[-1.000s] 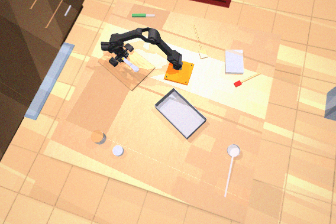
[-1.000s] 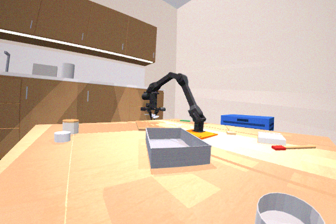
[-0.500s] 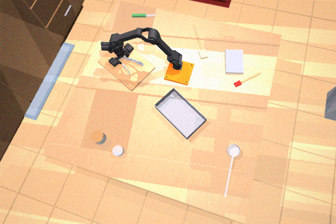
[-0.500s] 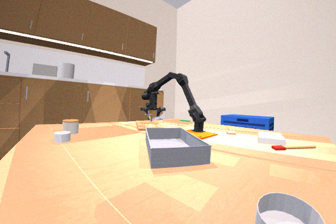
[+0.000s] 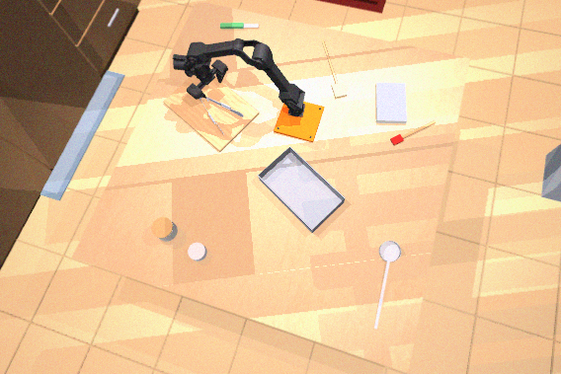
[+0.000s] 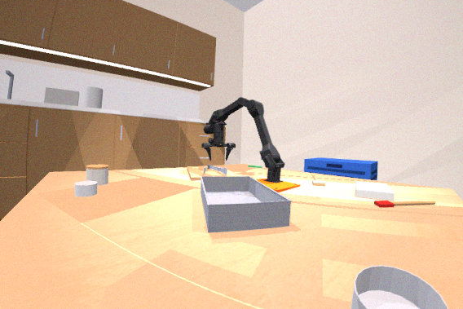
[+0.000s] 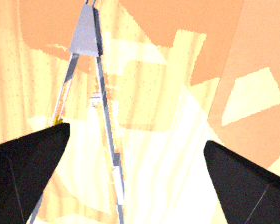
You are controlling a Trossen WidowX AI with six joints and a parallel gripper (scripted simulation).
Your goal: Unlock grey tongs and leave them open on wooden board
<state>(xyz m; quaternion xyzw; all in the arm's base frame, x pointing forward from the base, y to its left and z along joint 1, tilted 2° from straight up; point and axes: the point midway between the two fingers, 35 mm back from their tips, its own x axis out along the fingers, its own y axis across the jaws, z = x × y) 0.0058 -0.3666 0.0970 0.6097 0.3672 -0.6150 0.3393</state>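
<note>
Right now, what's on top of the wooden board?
The grey tongs lie on the wooden board, arms spread apart in a V. The open gripper hovers above them, touching nothing. The arm partly covers the board's far corner and the tongs' hinge end in the top view.

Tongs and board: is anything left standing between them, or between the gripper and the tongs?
Nothing visible. The grey tongs already lie spread open on the wooden board, away from the roasting tin. The gripper hangs open above them, holding nothing, with only free space between its fingers and the tongs.
</note>
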